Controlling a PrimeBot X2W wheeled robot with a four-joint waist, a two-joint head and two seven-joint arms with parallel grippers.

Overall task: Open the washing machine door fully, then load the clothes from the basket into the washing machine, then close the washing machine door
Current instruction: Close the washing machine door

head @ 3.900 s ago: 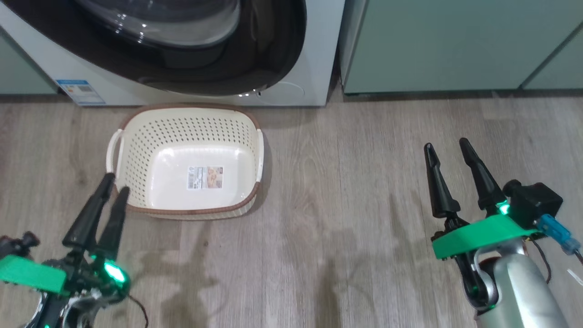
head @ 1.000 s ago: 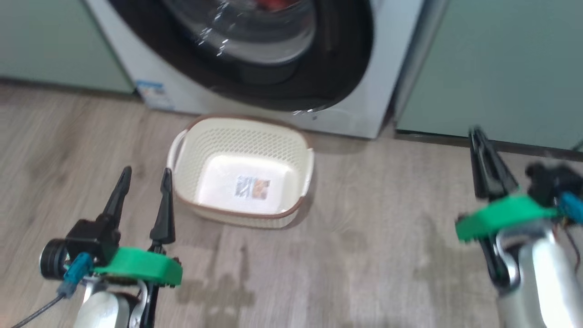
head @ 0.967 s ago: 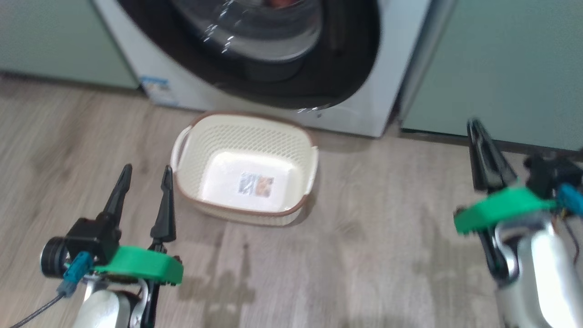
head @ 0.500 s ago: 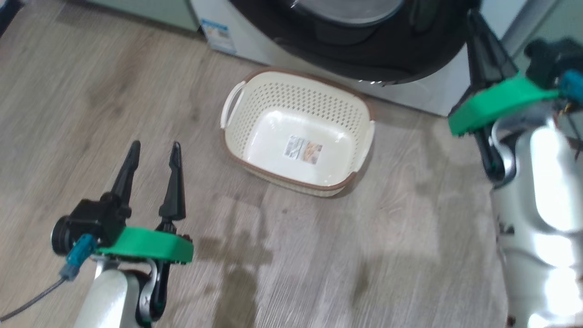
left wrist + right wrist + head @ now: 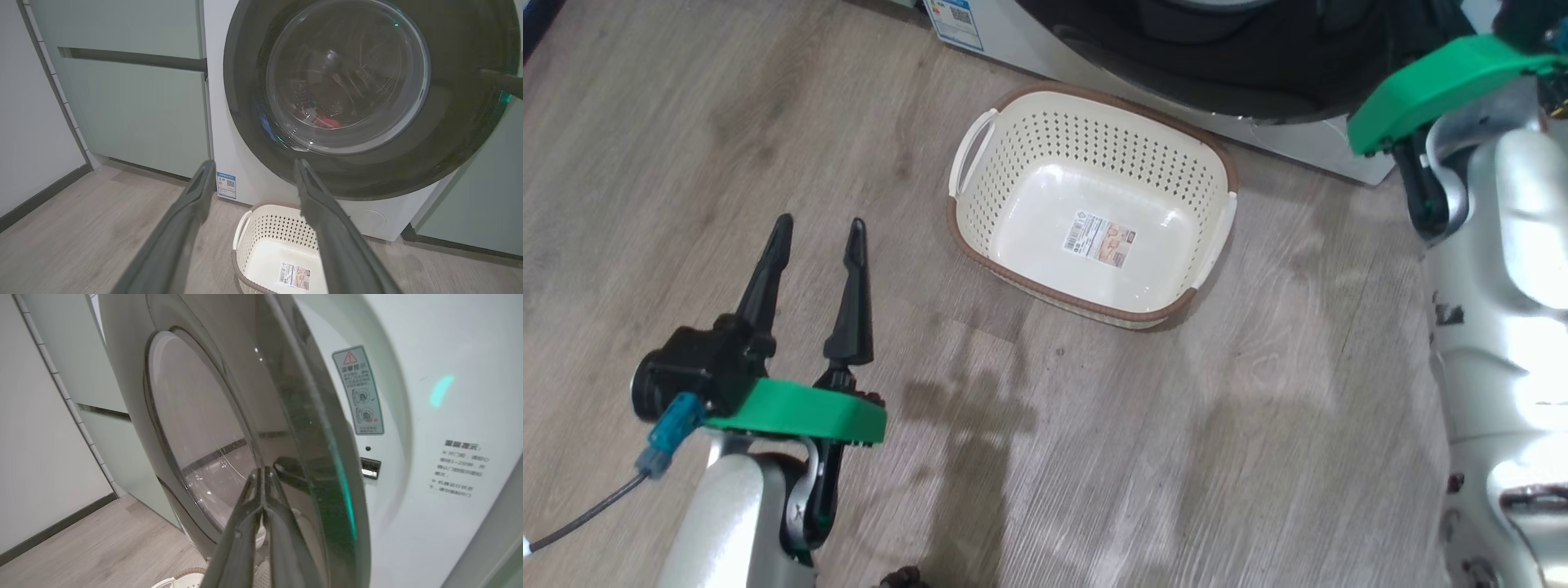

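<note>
Basket [image 5: 1094, 139] sits on the wood-look floor [image 5: 1094, 457], just in front of the washing machine [image 5: 216, 134]. Its bare bottom shows, with the paper label [image 5: 1098, 239] near the middle. One long side lies close under the washing machine door [image 5: 245, 81].

Clothes [image 5: 327, 121] – a small red patch low in the drum, seen through the door glass in the left wrist view. Too dim to make out more.

Door: in the right wrist view its free edge appears to stand a little off the white front. The warning sticker [image 5: 359, 390] and the latch slot [image 5: 369, 467] show just beside that edge.

Left end effector [image 5: 819, 233] hangs over bare floor to the left of the basket, well apart from it. Its fingers are spread wide with nothing between them, and they point toward the machine.

Right end effector [image 5: 263, 471] is up at the door's free edge, with its fingers pressed together and nothing held. The tips lie against the black rim near a dark latch piece – whether they touch it, I cannot tell. In the head view the right arm's pale forearm [image 5: 1494, 286] runs up the right side.

Pale green cabinets [image 5: 135, 110] flank the machine.
</note>
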